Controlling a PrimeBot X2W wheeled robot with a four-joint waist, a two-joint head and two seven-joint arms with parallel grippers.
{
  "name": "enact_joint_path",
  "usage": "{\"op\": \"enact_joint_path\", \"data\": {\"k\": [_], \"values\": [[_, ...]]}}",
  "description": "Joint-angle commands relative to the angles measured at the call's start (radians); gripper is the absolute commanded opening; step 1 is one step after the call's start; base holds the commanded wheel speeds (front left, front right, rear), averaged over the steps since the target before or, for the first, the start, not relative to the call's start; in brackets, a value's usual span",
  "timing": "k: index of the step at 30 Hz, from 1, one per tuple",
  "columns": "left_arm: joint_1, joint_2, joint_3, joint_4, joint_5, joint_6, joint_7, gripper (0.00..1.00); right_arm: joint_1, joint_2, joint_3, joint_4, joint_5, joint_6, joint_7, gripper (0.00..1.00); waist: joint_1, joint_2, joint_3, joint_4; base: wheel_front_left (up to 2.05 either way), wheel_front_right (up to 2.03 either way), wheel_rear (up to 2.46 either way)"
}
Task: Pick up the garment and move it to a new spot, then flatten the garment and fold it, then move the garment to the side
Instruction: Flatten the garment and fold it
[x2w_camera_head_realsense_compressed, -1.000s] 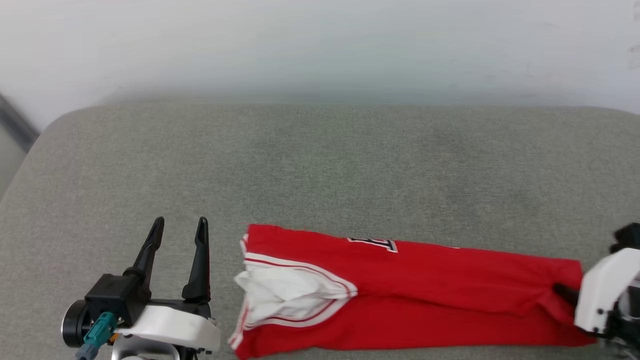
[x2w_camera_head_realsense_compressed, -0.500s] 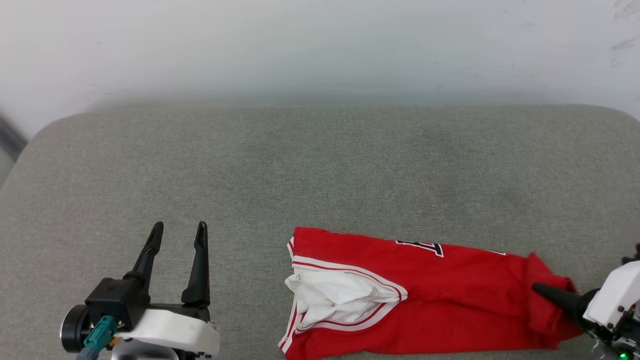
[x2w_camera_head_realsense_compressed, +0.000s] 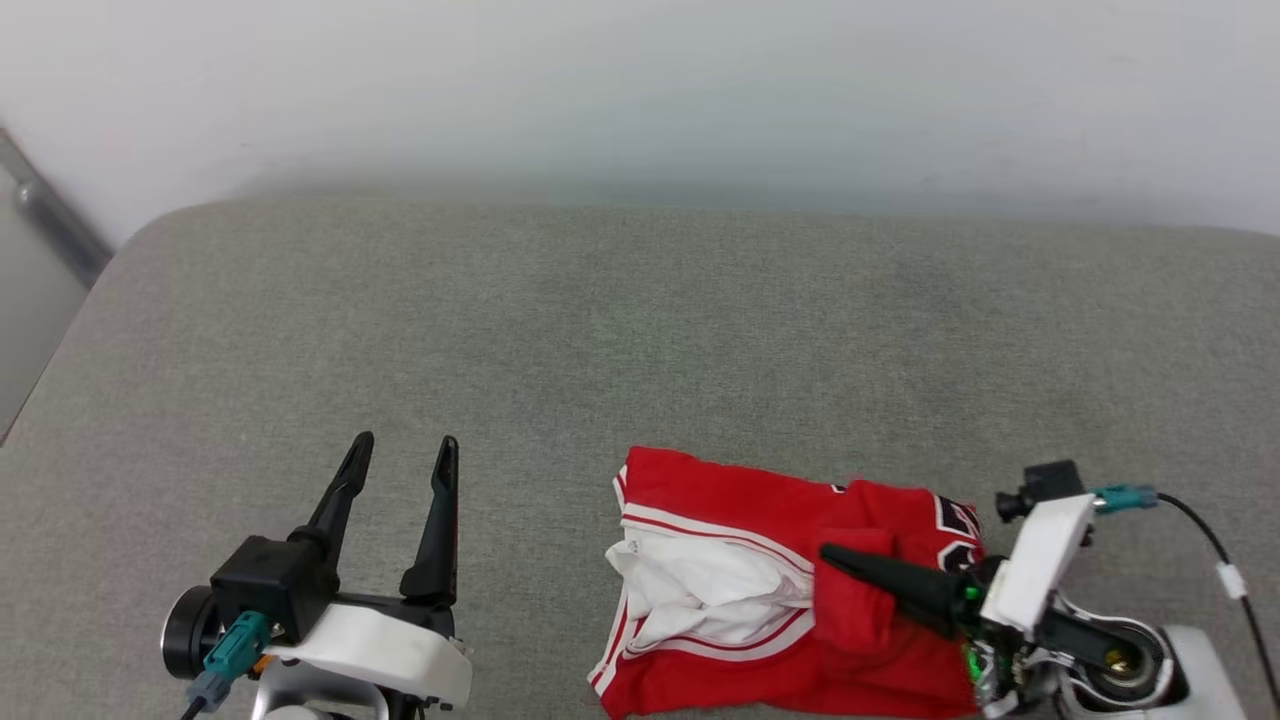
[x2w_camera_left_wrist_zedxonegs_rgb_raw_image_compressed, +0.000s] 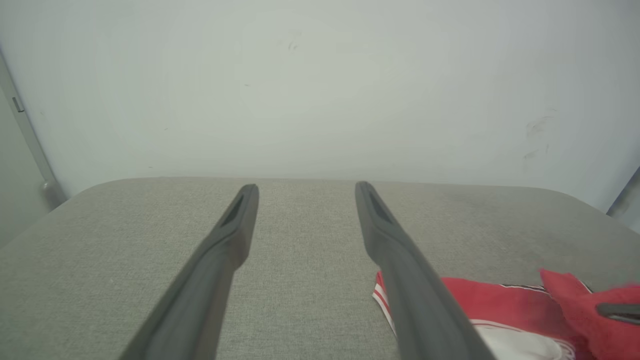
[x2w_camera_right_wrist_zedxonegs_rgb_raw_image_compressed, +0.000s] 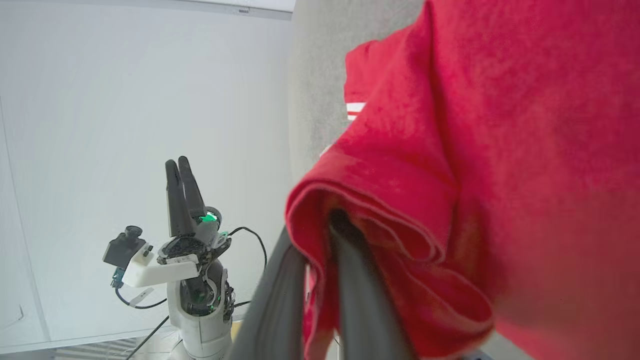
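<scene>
**A:** What has changed over the last second?

**B:** The right gripper (x2w_camera_head_realsense_compressed: 825, 552) has swung in toward the left gripper (x2w_camera_head_realsense_compressed: 407, 445) and pulled one end of the garment (x2w_camera_head_realsense_compressed: 740, 495) along with it. Before, the garment lay stretched out long. Now that end is doubled back over the middle, and the whole thing is much shorter. The head camera has shifted as well.

**A:** Is the right gripper holding it?

**B:** Yes. Its fingers are pinched together on a fold of the red cloth. In the right wrist view the fingertips vanish inside that fold, and the cloth nearest the lens is a blur.

**A:** What else is hard to see?

**B:** The lettering (x2w_camera_head_realsense_compressed: 955, 520). Only a scrap of black and white shows just beside the right gripper's body, and the rest is covered. The bottom of the head view cuts off the garment's near edge. In the left wrist view, one of the left gripper's own fingers hides part of it.

**A:** Which way does it lie?

**B:** Its long axis runs along the right gripper's fingers, across the desk (x2w_camera_head_realsense_compressed: 600, 330) from one gripper toward the other. The end with the white sleeve (x2w_camera_head_realsense_compressed: 700, 590) and striped trim (x2w_camera_head_realsense_compressed: 700, 527) points at the left gripper, well apart from it. The doubled end sits under the right gripper.

**A:** And the left gripper?

**B:** It is spread wide and empty over bare desk, with its fingers aimed at the wall (x2w_camera_head_realsense_compressed: 640, 90).
</scene>
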Motion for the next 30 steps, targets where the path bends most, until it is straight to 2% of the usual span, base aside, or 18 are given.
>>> {"op": "enact_joint_path", "data": {"k": [1, 6, 10, 11, 12, 13, 17, 21, 25, 30], "values": [[-0.017, -0.007, -0.004, 0.005, 0.001, -0.005, 0.001, 1.0, -0.022, 0.003, 0.058, 0.01, 0.045, 0.0, -0.034, 0.0, -0.0001, 0.0, 0.009, 0.015, 0.0, 0.0, 0.0], [-0.047, -0.02, -0.015, 0.018, -0.001, -0.021, -0.001, 1.0, -0.082, 0.002, 0.262, 0.048, 0.117, 0.0, -0.163, 0.0, -0.0001, 0.0, 0.029, 0.046, 0.0, 0.0, 0.0], [-0.063, -0.028, -0.017, 0.031, -0.003, -0.029, -0.005, 1.0, -0.132, 0.002, 0.382, 0.11, 0.064, 0.0, -0.277, 0.0, -0.0001, 0.0, 0.046, 0.065, 0.0, 0.0, 0.0], [-0.064, -0.031, -0.016, 0.033, -0.004, -0.032, -0.006, 1.0, -0.141, 0.002, 0.404, 0.127, 0.056, 0.0, -0.298, 0.24, -0.0001, 0.0, 0.051, 0.069, 0.0, 0.0, 0.0], [-0.064, -0.032, -0.016, 0.037, -0.004, -0.033, -0.008, 1.0, -0.154, 0.002, 0.425, 0.143, 0.047, 0.0, -0.321, 0.65, -0.0001, 0.0, 0.055, 0.071, 0.0, 0.0, 0.0], [-0.064, -0.033, -0.015, 0.041, -0.004, -0.034, -0.01, 1.0, -0.167, 0.002, 0.445, 0.152, 0.042, 0.0, -0.339, 1.0, -0.0001, 0.0, 0.059, 0.073, 0.0, 0.0, 0.0], [-0.066, -0.038, -0.009, 0.052, -0.008, -0.037, -0.015, 1.0, -0.193, 0.002, 0.51, 0.165, 0.06, 0.0, -0.376, 1.0, -0.0001, 0.0, 0.069, 0.071, 0.0, 0.0, 0.0], [-0.068, -0.041, -0.005, 0.063, -0.012, -0.043, -0.018, 1.0, -0.218, -0.015, 0.567, 0.142, 0.009, 0.0, -0.411, 1.0, -0.0001, 0.0, 0.065, 0.059, 0.0, 0.0, 0.0], [-0.062, -0.039, -0.001, 0.073, -0.013, -0.041, -0.021, 1.0, -0.237, -0.078, 0.641, 0.072, -0.097, 0.0, -0.474, 1.0, -0.0001, 0.0, 0.053, 0.04, 0.0, 0.0, 0.0], [-0.042, -0.035, 0.003, 0.078, -0.013, -0.034, -0.023, 1.0, -0.242, -0.191, 0.709, 0.011, -0.302, 0.0, -0.598, 1.0, -0.0001, 0.0, 0.033, 0.014, 0.0, 0.0, 0.0]]}}
